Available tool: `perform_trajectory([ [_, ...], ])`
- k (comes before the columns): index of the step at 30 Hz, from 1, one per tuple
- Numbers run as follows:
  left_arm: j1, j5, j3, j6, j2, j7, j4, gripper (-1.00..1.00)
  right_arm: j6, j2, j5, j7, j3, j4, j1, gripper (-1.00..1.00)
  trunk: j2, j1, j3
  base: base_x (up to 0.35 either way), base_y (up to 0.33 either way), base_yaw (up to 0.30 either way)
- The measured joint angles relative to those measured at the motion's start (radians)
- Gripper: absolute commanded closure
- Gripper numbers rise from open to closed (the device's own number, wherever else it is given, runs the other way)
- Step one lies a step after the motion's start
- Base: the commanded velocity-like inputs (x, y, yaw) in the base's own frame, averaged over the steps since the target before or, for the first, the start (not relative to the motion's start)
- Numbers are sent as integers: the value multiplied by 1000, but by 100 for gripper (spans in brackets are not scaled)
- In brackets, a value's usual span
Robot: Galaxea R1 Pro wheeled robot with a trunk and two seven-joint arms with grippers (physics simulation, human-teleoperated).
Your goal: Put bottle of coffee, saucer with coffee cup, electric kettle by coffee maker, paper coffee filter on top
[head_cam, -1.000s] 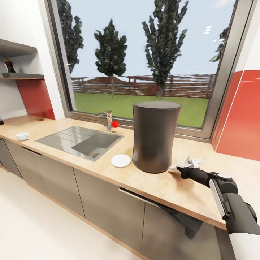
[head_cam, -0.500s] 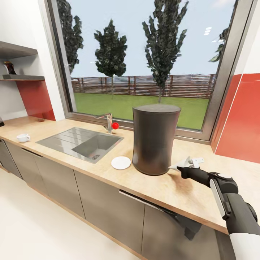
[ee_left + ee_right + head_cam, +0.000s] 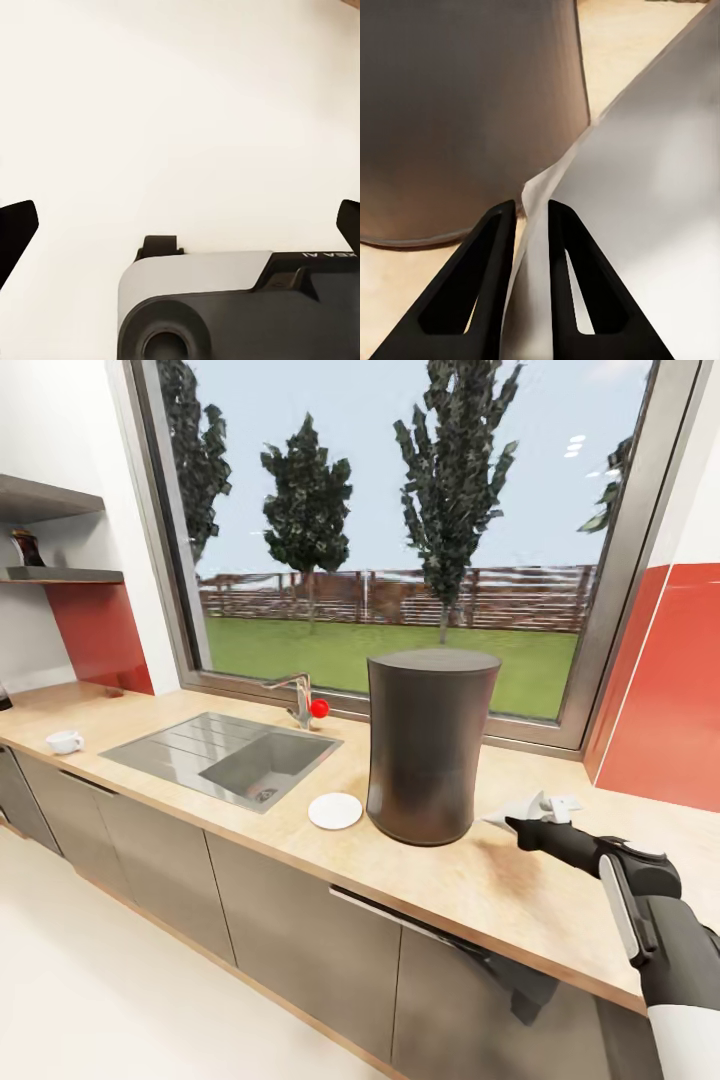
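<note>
Right gripper (image 3: pixel 528 817) low over the desk (image 3: pixel 500 880), just right of the coffee maker (image 3: pixel 430 745); jaws pinched nearly together on the edge of the paper filter (image 3: pixel 660 195) (held clear of the machine's top). Saucer (image 3: pixel 335 810) beside the machine's left, cup (image 3: pixel 64 741) well apart past the sink (image 3: pixel 225 750). Left gripper (image 3: pixel 180 225) jaws spread wide, holding nothing
</note>
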Motion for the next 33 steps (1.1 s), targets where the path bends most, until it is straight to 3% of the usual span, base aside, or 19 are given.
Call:
perform_trajectory([
  [10, 0, 0, 0, 0, 0, 0, 0, -100, 0, -17, 0, -2, -22, -2, -1, 100, 0, 1, 0, -234, 0, 0],
  [14, 0, 0, 0, 0, 0, 0, 0, -100, 2, -23, 0, -41, -42, -6, -1, 100, 0, 0, 0, -189, 0, 0],
  [22, 0, -1, 0, 0, 0, 0, 0, -100, 16, -16, 0, -131, -44, -96, -1, 100, 0, 0, 0, -34, 0, 0],
  [24, 0, -1, 0, 0, 0, 0, 0, -100, 52, -14, 0, -143, -43, -110, -1, 100, 0, 0, 0, -3, 0, 0],
  [33, 0, -1, 0, 0, 1, 0, 1, -100, 75, -12, 0, -148, -44, -117, -1, 100, 0, 0, 0, 0, 38, -1],
])
